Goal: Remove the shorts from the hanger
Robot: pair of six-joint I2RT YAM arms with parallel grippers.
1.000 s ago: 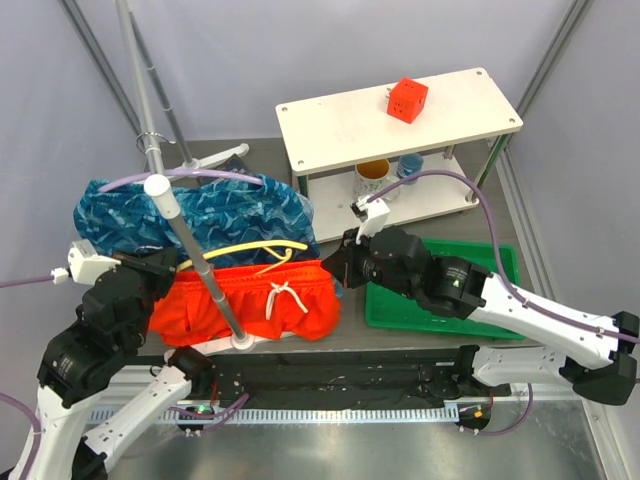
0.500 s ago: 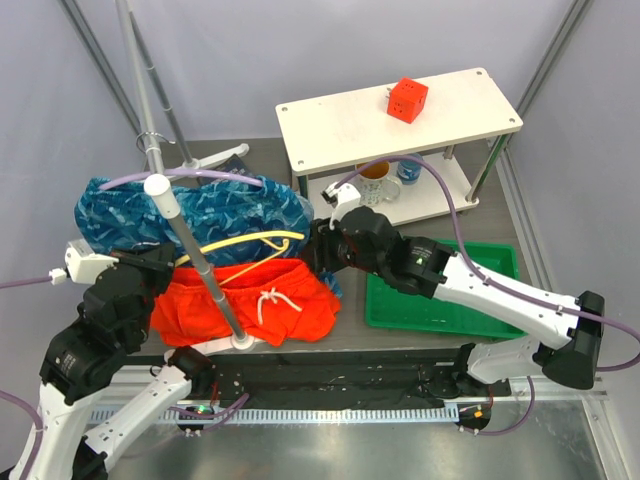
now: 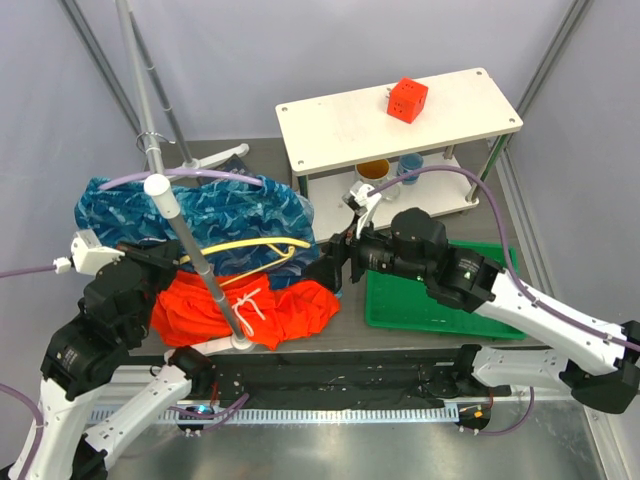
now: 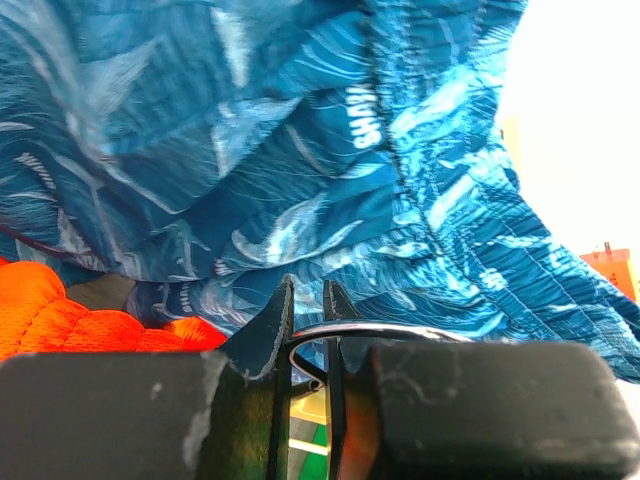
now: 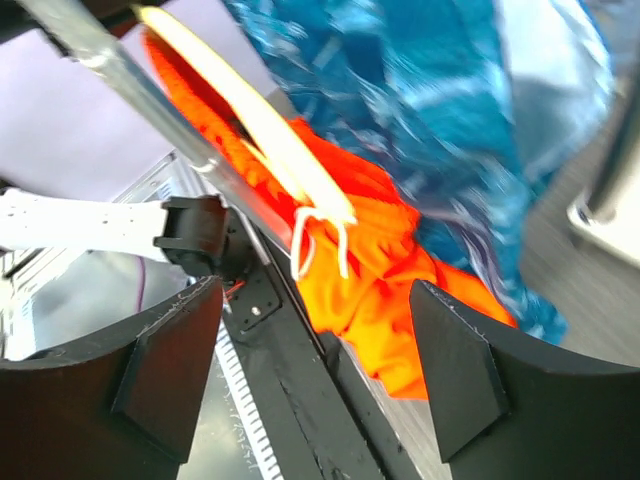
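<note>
Orange shorts (image 3: pixel 245 312) with a white drawstring (image 5: pixel 320 240) lie bunched low at the table's front, under a yellow hanger (image 3: pixel 250 246). Blue-teal wavy-patterned shorts (image 3: pixel 200 208) drape behind them and fill the left wrist view (image 4: pixel 300 150). My left gripper (image 3: pixel 165 262) is shut on the hanger's metal hook (image 4: pixel 390 328). My right gripper (image 3: pixel 335 265) stands open just right of the orange shorts (image 5: pixel 390 290), nothing between its fingers (image 5: pixel 470 370). The yellow hanger (image 5: pixel 250 120) crosses above them in the right wrist view.
A slanted metal stand pole (image 3: pixel 195 255) runs down to a base (image 3: pixel 240 343) in front of the shorts. A green tray (image 3: pixel 440 300) lies to the right. Behind it stands a white two-level shelf (image 3: pixel 450 125) with a red cube (image 3: pixel 407 100) and mugs (image 3: pixel 373 178).
My right gripper has opened, swinging left toward the hanger and then back right. The orange shorts have slipped from spread out to bunched lower. The left gripper kept its hold.
</note>
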